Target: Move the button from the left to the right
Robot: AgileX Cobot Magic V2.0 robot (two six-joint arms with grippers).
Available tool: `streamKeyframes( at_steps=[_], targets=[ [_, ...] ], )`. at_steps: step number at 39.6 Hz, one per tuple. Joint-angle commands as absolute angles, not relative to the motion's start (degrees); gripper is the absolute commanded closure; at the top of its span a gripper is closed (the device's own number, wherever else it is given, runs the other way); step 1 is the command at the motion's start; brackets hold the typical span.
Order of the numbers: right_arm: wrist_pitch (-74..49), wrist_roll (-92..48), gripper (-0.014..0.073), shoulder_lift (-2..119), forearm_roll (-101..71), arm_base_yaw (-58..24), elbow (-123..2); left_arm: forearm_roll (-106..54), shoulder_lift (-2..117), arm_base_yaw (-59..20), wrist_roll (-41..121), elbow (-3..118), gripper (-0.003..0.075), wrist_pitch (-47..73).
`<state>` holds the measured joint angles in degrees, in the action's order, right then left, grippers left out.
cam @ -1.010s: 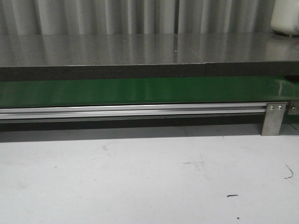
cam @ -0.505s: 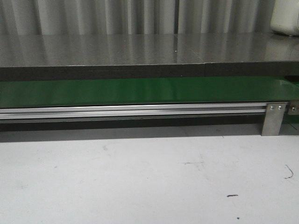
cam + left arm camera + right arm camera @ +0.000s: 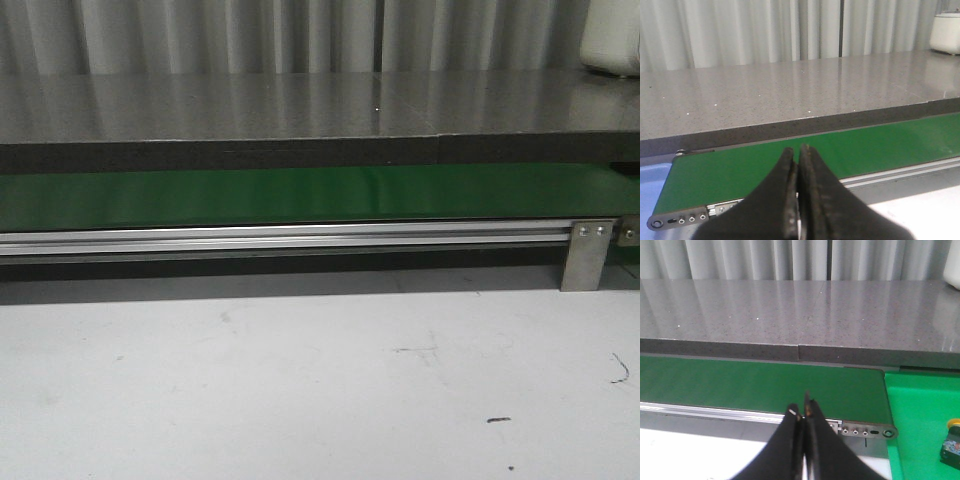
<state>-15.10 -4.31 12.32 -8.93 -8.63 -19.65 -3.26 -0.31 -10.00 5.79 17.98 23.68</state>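
Note:
The button [image 3: 950,444], a black boxy body with an orange cap, shows only in the right wrist view. It is cut off by the frame edge and sits on a bright green surface [image 3: 920,430] just past the right end of the dark green belt [image 3: 750,385]. My right gripper [image 3: 801,409] is shut and empty, over the belt's near rail, well apart from the button. My left gripper [image 3: 796,150] is shut and empty above the left end of the belt [image 3: 730,170]. The front view shows the belt [image 3: 300,195] bare, with neither gripper nor button.
A grey speckled counter [image 3: 300,105] runs behind the belt, with a white appliance [image 3: 612,40] at its far right. An aluminium rail [image 3: 280,238] and a bracket [image 3: 585,255] front the belt. A white tabletop [image 3: 300,380] lies in front. A blue surface [image 3: 650,185] adjoins the belt's left end.

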Motion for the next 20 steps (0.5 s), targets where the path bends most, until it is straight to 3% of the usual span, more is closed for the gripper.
streamKeyframes(
  at_steps=[1, 20],
  targets=[
    [-11.01, -4.72, 0.0662, 12.77, -8.93, -8.63, -21.11, -3.81, -0.94, -10.51, 5.16, 19.35, 0.0741, 19.21],
    [-11.01, -4.72, 0.0662, 12.77, -8.93, -8.57, -21.11, -2.72, -1.41, -10.13, 5.16, 17.25, 0.0741, 17.44]
  ],
)
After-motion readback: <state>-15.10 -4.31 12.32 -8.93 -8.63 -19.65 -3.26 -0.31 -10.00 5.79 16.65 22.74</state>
